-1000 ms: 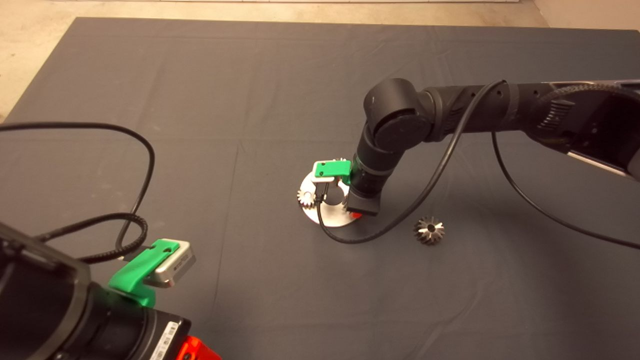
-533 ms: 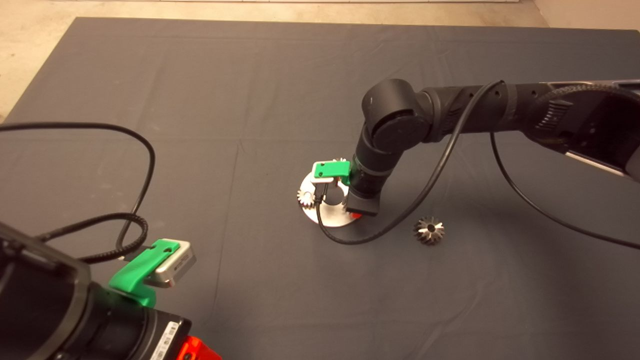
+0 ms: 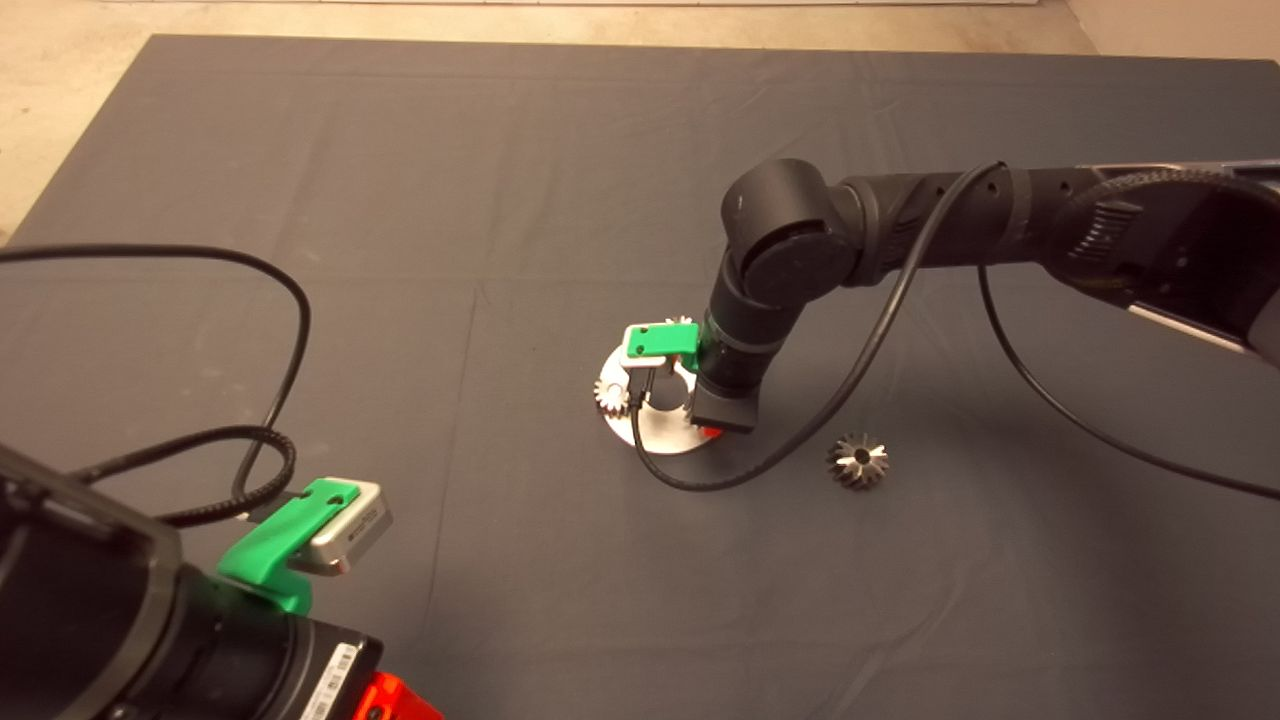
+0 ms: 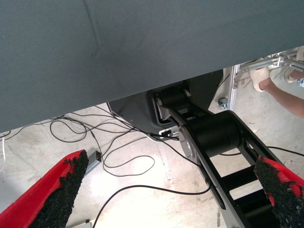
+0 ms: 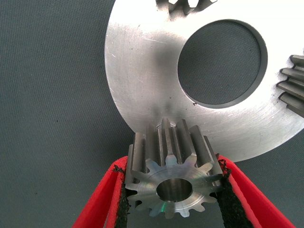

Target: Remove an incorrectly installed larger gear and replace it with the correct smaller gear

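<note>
My right gripper [image 5: 170,165] is shut on the smaller gear [image 5: 173,179], a small silvery gear with fine teeth and a centre hole. It holds the gear at the rim of a round steel plate [image 5: 142,85] with a large centre hole. In the head view the right gripper [image 3: 706,426] stands over the plate [image 3: 655,432] and hides the held gear. Two other small gears [image 3: 611,396] [image 3: 681,322] sit on the plate. The larger gear [image 3: 858,462], dark with flaring teeth, lies on the mat to the right of the plate. My left gripper [image 4: 171,190] is open and parked at the lower left.
The right arm's black cable [image 3: 720,478] loops over the mat between the plate and the larger gear. The left wrist view shows the mat's edge [image 4: 118,95], floor cables, the robot's base [image 4: 213,137] and a person's leg [image 4: 285,95].
The right arm has shifted very slightly to the left over the plate, still holding the smaller gear. The left arm and the larger gear have not moved.
</note>
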Controlling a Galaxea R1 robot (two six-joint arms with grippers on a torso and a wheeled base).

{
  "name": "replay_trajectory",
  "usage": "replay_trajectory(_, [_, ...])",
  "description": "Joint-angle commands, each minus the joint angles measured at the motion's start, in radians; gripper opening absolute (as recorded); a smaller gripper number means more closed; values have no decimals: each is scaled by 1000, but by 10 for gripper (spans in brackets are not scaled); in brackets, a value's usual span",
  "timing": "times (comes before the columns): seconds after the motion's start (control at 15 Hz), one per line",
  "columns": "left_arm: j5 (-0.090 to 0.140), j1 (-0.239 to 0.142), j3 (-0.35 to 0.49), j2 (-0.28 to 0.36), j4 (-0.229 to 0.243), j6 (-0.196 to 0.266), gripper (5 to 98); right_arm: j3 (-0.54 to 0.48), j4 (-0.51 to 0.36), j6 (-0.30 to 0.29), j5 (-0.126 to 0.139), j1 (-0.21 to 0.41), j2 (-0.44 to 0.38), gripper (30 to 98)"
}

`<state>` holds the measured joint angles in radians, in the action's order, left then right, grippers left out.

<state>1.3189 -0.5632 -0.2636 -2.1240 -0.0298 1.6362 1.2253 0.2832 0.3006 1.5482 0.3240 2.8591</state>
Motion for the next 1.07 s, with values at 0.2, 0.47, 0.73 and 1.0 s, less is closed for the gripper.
replay_trajectory(0.2, [-3,-8,15,5,14,-1,909,-1,21,5,110,-8,7,422])
replay_trajectory(0.47, [-3,-8,15,5,14,-1,909,-1,21,5,110,-8,5,421])
replay_trajectory(0.73, [-4,-8,15,5,14,-1,909,-1,21,5,110,-2,-10,421])
replay_trajectory(1.0, [-3,-8,15,5,14,-1,909,2,21,5,110,3,-35,422])
